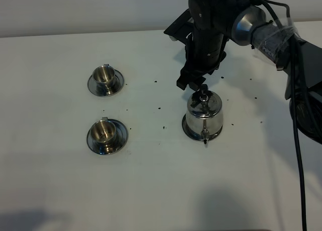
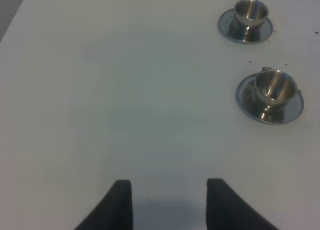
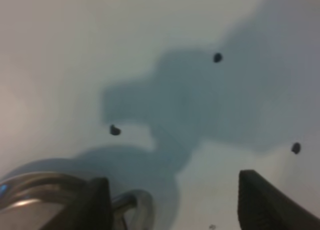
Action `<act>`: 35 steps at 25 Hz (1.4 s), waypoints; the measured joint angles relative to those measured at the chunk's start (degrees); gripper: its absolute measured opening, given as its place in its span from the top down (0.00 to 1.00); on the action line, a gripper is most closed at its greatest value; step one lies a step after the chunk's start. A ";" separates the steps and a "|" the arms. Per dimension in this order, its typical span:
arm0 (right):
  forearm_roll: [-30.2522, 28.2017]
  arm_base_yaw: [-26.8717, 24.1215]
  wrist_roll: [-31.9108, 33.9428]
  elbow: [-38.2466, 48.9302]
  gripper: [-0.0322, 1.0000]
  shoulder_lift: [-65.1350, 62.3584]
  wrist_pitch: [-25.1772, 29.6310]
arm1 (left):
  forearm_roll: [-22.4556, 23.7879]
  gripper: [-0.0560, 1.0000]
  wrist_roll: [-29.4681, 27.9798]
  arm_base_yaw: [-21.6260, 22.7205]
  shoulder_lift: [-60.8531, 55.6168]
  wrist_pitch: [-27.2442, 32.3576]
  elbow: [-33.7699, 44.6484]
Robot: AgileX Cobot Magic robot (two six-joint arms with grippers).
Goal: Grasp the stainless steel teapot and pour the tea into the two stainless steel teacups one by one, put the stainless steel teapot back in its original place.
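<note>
Stainless steel teapot (image 1: 204,118) stands just beneath the right end effector (image 1: 192,84), whose jaws gape wide, holding nothing.

White table (image 1: 50,190), small dark specks (image 1: 160,108) scattered across its middle, soft grey shadows on it

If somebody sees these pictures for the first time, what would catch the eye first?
The shiny teapot on the right of the white table draws the eye first, with the right gripper open close by its top. On the left stand a farther cup and a nearer cup, small and shiny, each on a saucer. Dark specks are scattered between them and the teapot.
</note>
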 joint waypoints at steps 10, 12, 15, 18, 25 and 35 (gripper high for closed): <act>-2.92 -1.07 0.62 0.00 0.45 0.00 0.00 | 0.00 0.58 0.00 0.00 0.00 0.00 0.00; -3.04 -1.68 0.93 0.00 0.45 0.00 0.00 | 0.00 0.58 0.00 0.00 0.00 0.00 0.00; -3.17 -2.33 1.82 0.00 0.45 0.00 0.00 | 0.00 0.58 0.00 0.00 0.00 0.00 0.00; -3.28 -2.58 2.06 0.00 0.45 0.00 0.00 | 0.00 0.58 0.00 0.00 0.00 0.00 0.00; -3.56 -3.74 2.82 0.00 0.45 0.00 0.00 | 0.00 0.58 0.00 0.00 0.00 0.00 0.00; 2.85 -4.35 0.00 0.00 0.45 0.00 0.00 | 0.00 0.58 0.00 0.00 0.00 0.00 0.00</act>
